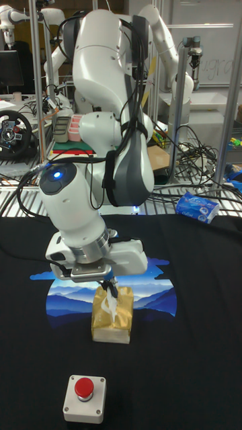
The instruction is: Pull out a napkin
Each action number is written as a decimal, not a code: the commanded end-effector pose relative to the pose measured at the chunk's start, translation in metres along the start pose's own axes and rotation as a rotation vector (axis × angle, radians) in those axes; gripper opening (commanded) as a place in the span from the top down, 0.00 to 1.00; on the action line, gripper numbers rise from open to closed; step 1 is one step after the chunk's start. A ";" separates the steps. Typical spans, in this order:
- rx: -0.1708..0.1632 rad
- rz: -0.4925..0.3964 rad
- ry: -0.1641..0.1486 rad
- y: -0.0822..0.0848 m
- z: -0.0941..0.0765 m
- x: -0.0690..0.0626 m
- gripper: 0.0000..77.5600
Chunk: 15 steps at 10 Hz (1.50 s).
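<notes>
Red button box point(85, 398) nearest; beyond, yellow tissue box point(112, 316), white napkin point(111, 300) sticking up at pincer point(109, 287), whether pinched can't be told.

A white Franka arm leans over a black table point(202, 322), its gripper point(107, 287) lowered onto the top of a yellow napkin box point(111, 322), where a white napkin point(115, 306) pokes up right at the fingers. Whether the fingers pinch it cannot be told. Under the box lies a blue mountain-print mat point(154, 299); nearer the camera sits a red button point(84, 388).
</notes>
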<state>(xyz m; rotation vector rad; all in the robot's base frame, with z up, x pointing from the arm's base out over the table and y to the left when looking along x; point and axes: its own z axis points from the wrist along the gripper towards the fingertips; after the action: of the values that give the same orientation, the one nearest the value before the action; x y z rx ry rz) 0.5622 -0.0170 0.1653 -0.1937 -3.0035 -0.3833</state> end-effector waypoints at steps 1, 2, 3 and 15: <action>0.001 0.000 0.003 0.002 -0.005 0.000 0.99; 0.001 0.000 0.004 0.003 -0.006 0.001 0.99; 0.002 0.001 0.005 0.005 -0.008 0.002 0.99; 0.009 0.009 0.013 0.012 -0.025 0.007 0.99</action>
<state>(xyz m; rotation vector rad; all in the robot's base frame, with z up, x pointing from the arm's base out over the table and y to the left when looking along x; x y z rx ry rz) 0.5587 -0.0111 0.1906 -0.2019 -2.9875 -0.3708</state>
